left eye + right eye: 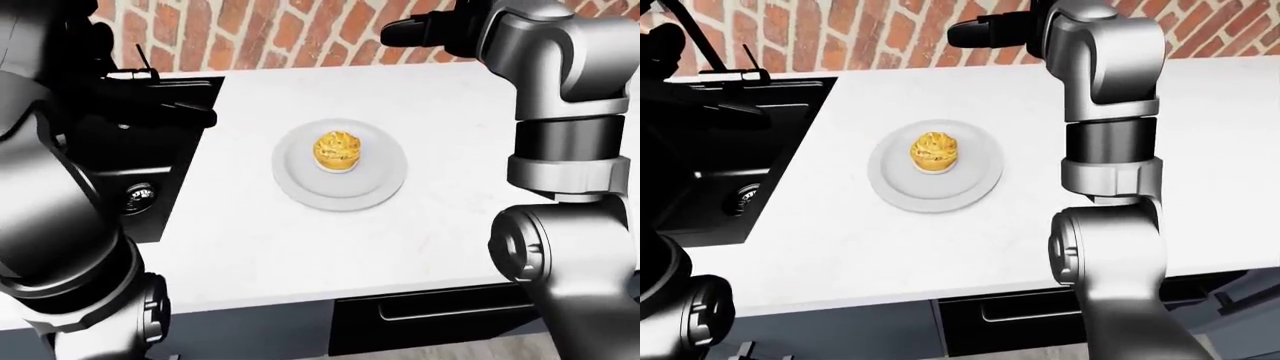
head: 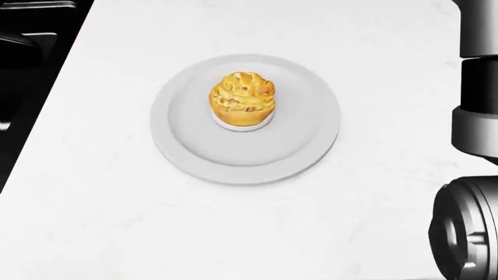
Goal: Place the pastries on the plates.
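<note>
Nearest the cameras, the two big grey arms are framing the eye views, the left one bulking up the left edge and the right one rising along the right side, neither touching anything on the counter [image 1: 250,247]. Beyond them, the pastry [image 2: 242,99] is sitting upright near the middle of the white plate [image 2: 194,151], a touch toward the top of the plate in the head view, with bare rim showing all round it; this one looks placed. To the left of the plate the black sink [image 1: 130,202] is lying sunk in the counter, well apart from it. The left hand [image 1: 165,112] is hanging over the sink as a dark shape against dark, and I cannot tell how its fingers are standing. Farther off, the right hand [image 1: 990,31] is reaching out before the brick wall [image 1: 250,34], empty; its fingers are showing only as one dark mass pointing left, so whether they are spread or together is unclear. No second pastry or plate is showing in any view. The step in hand seems to be clearing away and finding the next piece: doing it well means keeping both arms high and wide of the plate and turning gently.
</note>
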